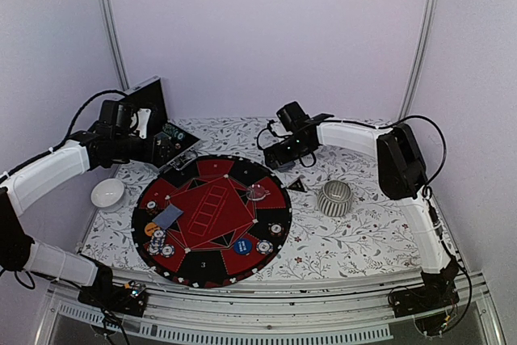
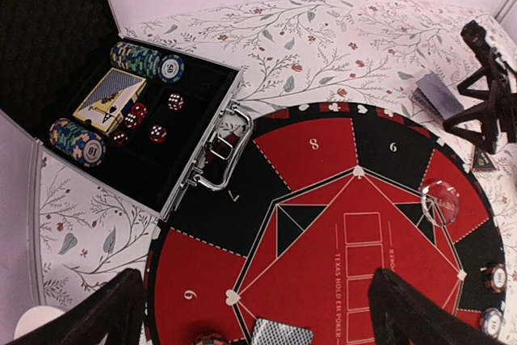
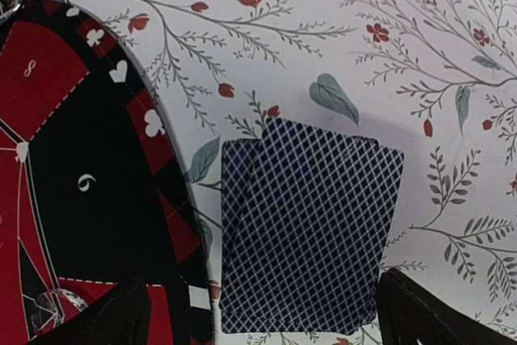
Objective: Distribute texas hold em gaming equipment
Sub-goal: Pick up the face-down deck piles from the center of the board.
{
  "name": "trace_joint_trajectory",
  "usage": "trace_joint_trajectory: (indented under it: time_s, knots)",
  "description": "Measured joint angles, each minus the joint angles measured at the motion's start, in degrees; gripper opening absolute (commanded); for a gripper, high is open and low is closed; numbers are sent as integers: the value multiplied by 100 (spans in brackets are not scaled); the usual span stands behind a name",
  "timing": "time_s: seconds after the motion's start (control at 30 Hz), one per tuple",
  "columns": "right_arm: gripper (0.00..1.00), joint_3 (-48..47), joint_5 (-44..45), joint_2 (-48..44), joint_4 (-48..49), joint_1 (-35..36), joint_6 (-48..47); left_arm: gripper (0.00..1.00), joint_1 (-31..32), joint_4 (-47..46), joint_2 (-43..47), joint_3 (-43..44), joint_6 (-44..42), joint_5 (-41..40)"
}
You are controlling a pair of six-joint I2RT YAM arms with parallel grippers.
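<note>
A stack of blue-backed playing cards (image 3: pixel 311 236) lies fanned on the floral cloth just off the round poker mat (image 3: pixel 73 199). My right gripper (image 3: pixel 271 321) hovers open over it, one finger on each side of the stack's near end. On the mat (image 1: pixel 212 214) are another card (image 1: pixel 170 216), a clear disc (image 1: pixel 258 192), a blue disc (image 1: pixel 241 246), an orange disc (image 1: pixel 151 229) and striped chips (image 1: pixel 167 248). My left gripper (image 2: pixel 266 321) is open above the mat's far-left part, holding nothing. The open black case (image 2: pixel 174 159) holds chip rolls (image 2: pixel 147 61), a deck (image 2: pixel 111 100) and red dice (image 2: pixel 153 123).
A ribbed silver cup (image 1: pixel 334 197) stands right of the mat. A white bowl (image 1: pixel 107 193) sits at the left edge of the cloth. The case lid (image 1: pixel 149 107) stands upright at the back left. White walls enclose the table.
</note>
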State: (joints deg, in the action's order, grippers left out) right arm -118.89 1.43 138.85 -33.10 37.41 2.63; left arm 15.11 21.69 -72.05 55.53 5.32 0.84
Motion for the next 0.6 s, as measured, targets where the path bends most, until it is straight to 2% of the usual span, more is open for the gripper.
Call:
trace_joint_trajectory:
  time_s: [0.6]
  knots:
    - [99, -664, 267, 608, -487, -85, -94, 98, 0, 0, -11, 0, -2, 2]
